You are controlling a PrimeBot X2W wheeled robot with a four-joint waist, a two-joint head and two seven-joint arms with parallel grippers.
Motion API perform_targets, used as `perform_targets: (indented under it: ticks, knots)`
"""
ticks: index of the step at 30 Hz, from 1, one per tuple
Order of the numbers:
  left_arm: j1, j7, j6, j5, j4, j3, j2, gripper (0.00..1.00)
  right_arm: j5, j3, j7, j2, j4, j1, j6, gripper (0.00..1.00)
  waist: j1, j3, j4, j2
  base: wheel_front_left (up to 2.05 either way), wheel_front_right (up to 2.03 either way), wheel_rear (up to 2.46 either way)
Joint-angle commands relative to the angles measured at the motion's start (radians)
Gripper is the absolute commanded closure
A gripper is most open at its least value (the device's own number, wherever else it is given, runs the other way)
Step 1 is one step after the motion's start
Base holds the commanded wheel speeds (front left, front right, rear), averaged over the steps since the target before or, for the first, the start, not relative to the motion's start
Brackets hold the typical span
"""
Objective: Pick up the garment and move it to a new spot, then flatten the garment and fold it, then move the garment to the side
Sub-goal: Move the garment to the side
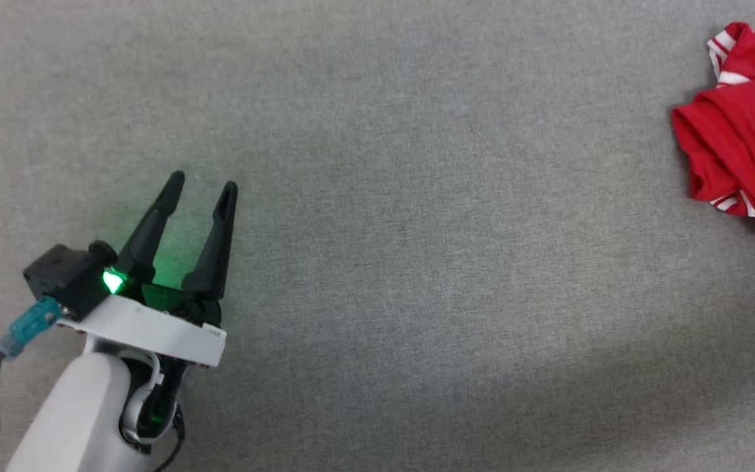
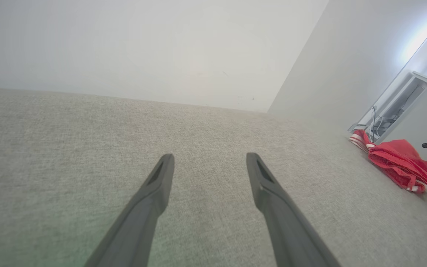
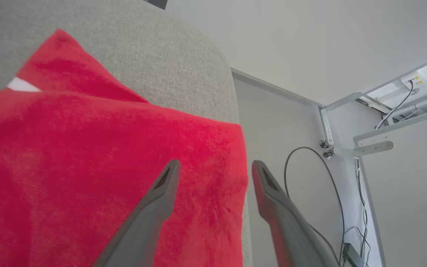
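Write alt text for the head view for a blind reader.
A bunched red garment with white-striped sleeves lies at the right edge of a grey fabric surface, partly cut off. At lower left, the left gripper shows its two dark fingers apart, holding nothing, a green light glowing at its base.

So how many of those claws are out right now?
2: the left gripper, open, above the grey surface; the right gripper, open, at the edge of the garment.

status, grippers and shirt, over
Left gripper open over grey surface. Right gripper open above garment, not gripping. Garment bunched at far right. Nothing blocking seen.
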Motion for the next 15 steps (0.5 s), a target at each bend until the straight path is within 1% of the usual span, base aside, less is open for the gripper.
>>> perform_targets:
  ticks: [1, 8, 9, 15]
  knots:
    - [0.011, 0.001, 0.000, 0.000, 0.003, 0.001, -0.004, 0.00, 0.010, 0.002, -0.008, 0.001, 0.006, -0.013, -0.002, 0.00, -0.0001, -0.029, 0.012, 0.0000, 0.00, 0.00, 0.00]
    - [0.048, 0.001, 0.000, -0.004, 0.024, 0.013, -0.024, 0.00, 0.051, 0.003, -0.082, 0.018, 0.000, 0.025, -0.002, 0.00, -0.0001, -0.127, 0.040, 0.0000, 0.00, 0.00, 0.00]
    - [0.056, 0.001, 0.000, -0.004, 0.028, 0.016, -0.027, 0.00, 0.067, -0.006, -0.101, 0.023, -0.002, 0.034, -0.002, 0.00, -0.0001, -0.143, 0.045, 0.0000, 0.00, 0.00, 0.00]
    - [0.114, 0.001, 0.000, -0.002, 0.044, 0.036, -0.048, 0.00, 0.070, -0.019, -0.226, 0.056, -0.012, 0.118, -0.002, 0.00, -0.0001, -0.250, 0.086, 0.0000, 0.00, 0.00, 0.00]
